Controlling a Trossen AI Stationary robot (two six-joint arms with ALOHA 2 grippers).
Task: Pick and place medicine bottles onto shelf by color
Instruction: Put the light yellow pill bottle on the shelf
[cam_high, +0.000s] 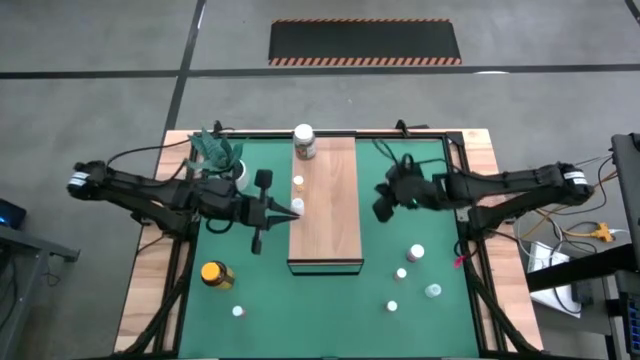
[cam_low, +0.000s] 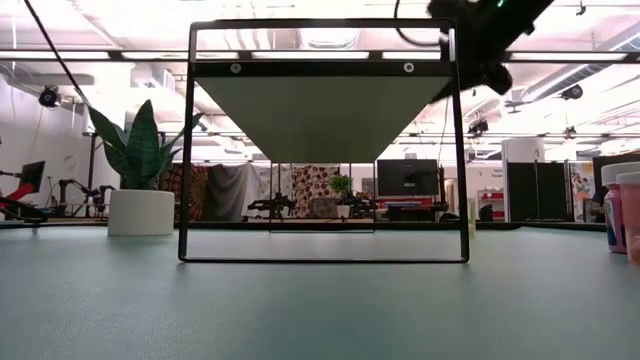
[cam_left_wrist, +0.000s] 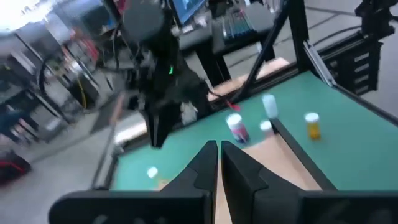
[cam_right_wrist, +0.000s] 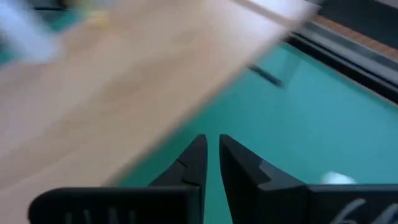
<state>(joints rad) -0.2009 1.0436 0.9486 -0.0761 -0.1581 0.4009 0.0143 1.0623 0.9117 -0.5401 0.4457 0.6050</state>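
The light-brown shelf (cam_high: 330, 215) lies along the middle of the green mat. At its far end stands the white-lidded jar (cam_high: 304, 141), and two tiny bottles (cam_high: 298, 181) stand near its left edge. My left gripper (cam_high: 285, 210) reaches in level from the table's left, shut, with its tips at the nearer tiny bottle (cam_high: 297, 206). In the left wrist view the fingers (cam_left_wrist: 219, 155) hold nothing. My right gripper (cam_high: 383, 205) hovers over the mat just right of the shelf, shut and empty (cam_right_wrist: 211, 155). The amber yellow-lidded jar (cam_high: 216, 273) stands on the mat at near left. My left gripper has its tips right beside the tiny white-capped bottle (cam_high: 297, 206) on the shelf's left edge. Whether they touch it I cannot tell, and the left wrist view does not show the bottle.
Several tiny bottles stand on the mat at near right (cam_high: 416, 252), (cam_high: 432, 290), (cam_high: 392, 306), and one at near left (cam_high: 238, 311). The white pot with the green plant (cam_high: 225, 160) sits at far left, behind my left arm. The low view shows the shelf's dark frame (cam_low: 323, 260).
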